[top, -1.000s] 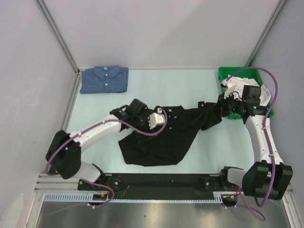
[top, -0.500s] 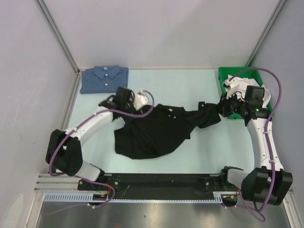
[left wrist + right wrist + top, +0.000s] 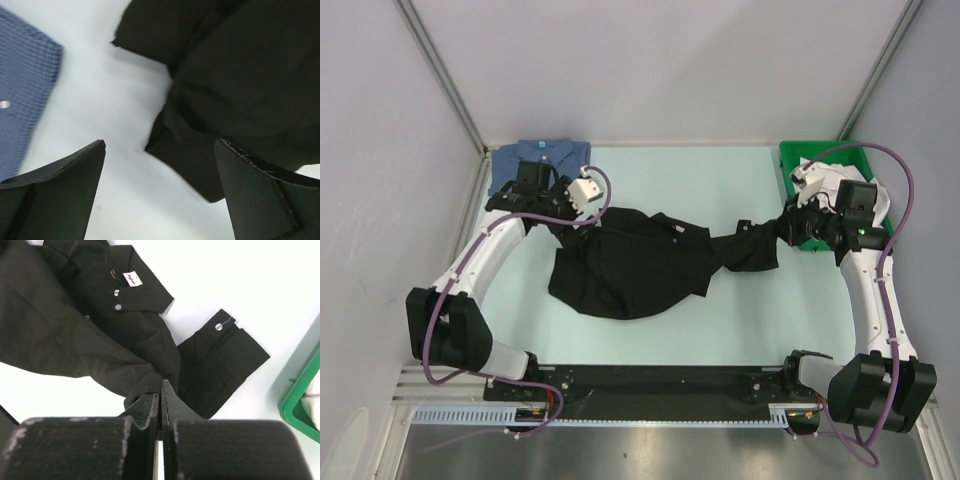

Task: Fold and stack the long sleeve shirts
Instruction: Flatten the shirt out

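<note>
The black shirt lies rumpled on the middle of the table, one end stretched right. My right gripper is shut on that end; in the right wrist view the shut jaws pinch a fold of black cloth, with a buttoned cuff beside it. The blue shirt lies folded at the back left. My left gripper is open and empty over bare table between the two shirts; its view shows the blue shirt at left and the black shirt at upper right.
A green bin holding white cloth stands at the back right, just behind my right gripper; its corner shows in the right wrist view. Grey walls close the left, back and right sides.
My left gripper has moved back and left, from over the black shirt's middle to near the blue shirt. The black shirt's body has shifted left. The right arm has hardly moved.
</note>
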`<action>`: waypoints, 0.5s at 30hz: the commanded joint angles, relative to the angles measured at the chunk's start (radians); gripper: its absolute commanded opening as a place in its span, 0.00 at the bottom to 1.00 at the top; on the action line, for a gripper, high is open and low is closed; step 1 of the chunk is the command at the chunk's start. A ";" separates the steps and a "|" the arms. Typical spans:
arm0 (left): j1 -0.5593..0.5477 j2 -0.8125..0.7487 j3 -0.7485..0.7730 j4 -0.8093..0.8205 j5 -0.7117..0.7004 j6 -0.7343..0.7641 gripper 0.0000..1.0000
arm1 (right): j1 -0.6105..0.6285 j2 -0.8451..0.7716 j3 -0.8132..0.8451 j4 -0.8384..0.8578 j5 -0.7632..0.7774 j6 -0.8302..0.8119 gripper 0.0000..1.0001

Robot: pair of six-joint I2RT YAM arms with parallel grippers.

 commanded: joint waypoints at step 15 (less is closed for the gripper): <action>-0.226 -0.369 -0.406 0.411 -0.332 -0.231 0.79 | -0.015 -0.018 0.042 0.092 -0.024 0.078 0.00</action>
